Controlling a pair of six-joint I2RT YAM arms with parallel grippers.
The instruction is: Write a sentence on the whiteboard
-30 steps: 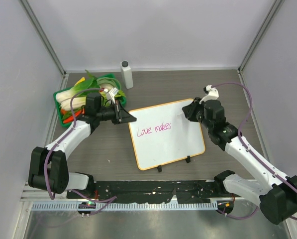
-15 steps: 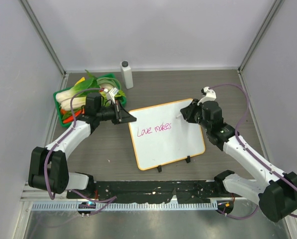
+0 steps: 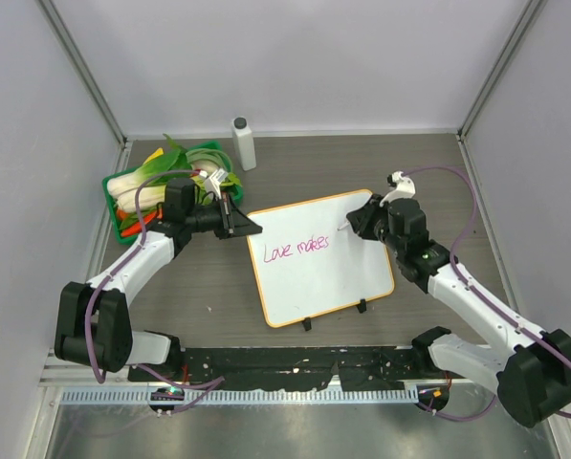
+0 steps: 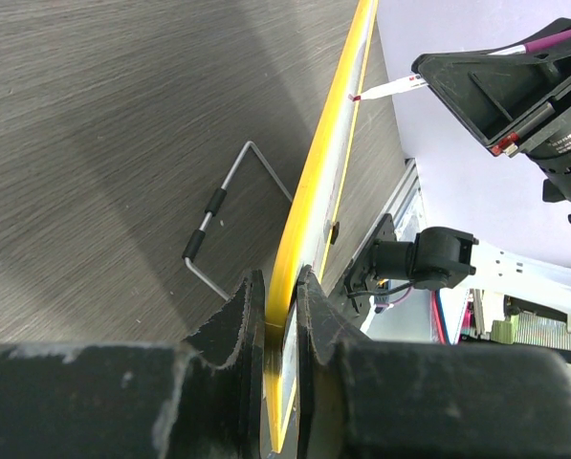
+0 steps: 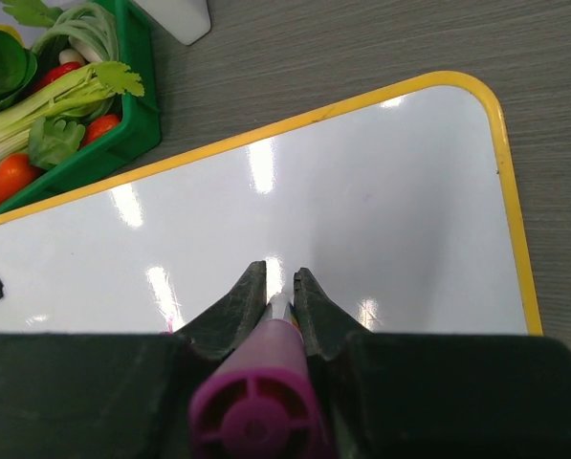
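We find the left gripper (image 4: pixel 280 287) closed tight on the yellow-orange edge of the whiteboard (image 3: pixel 323 282), at its far left corner. The right gripper (image 5: pixel 280 279) is clamped on a magenta marker (image 5: pixel 256 406), whose tip sits at the board face just right of the sentence (image 3: pixel 299 249), which reads "Love makes". The whiteboard leans on a wire stand (image 4: pixel 230 206) in the middle of the desk (image 3: pixel 362 163), with a green tray (image 5: pixel 140 96) of vegetables near its far left corner.
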